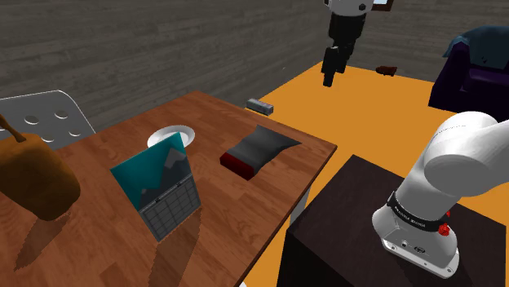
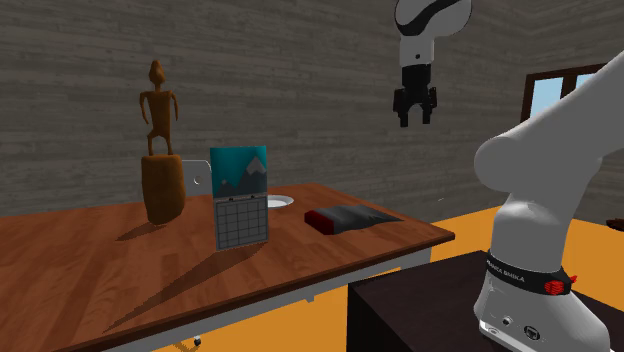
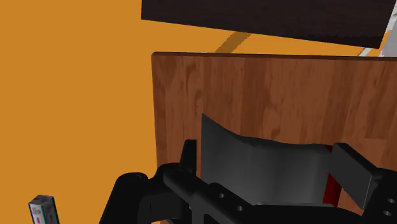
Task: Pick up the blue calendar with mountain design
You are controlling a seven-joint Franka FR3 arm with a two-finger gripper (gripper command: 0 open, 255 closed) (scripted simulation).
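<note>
Two black fingers stand wide apart; the gripper is open, holds nothing and touches nothing, up in the air over the table's end. Wrist view: dark pouch lies on the table below, seen between the fingers.

Calendar stands upright near mid-table, long axis vertical, leaning slightly back. Teal mountain picture on top, grey grid beneath, face turned towards the stand side.

Grid entries unreadable. White plate partly hidden behind the calendar in the second exterior view. Wooden figure cut off at the shoulder view's left edge.
</note>
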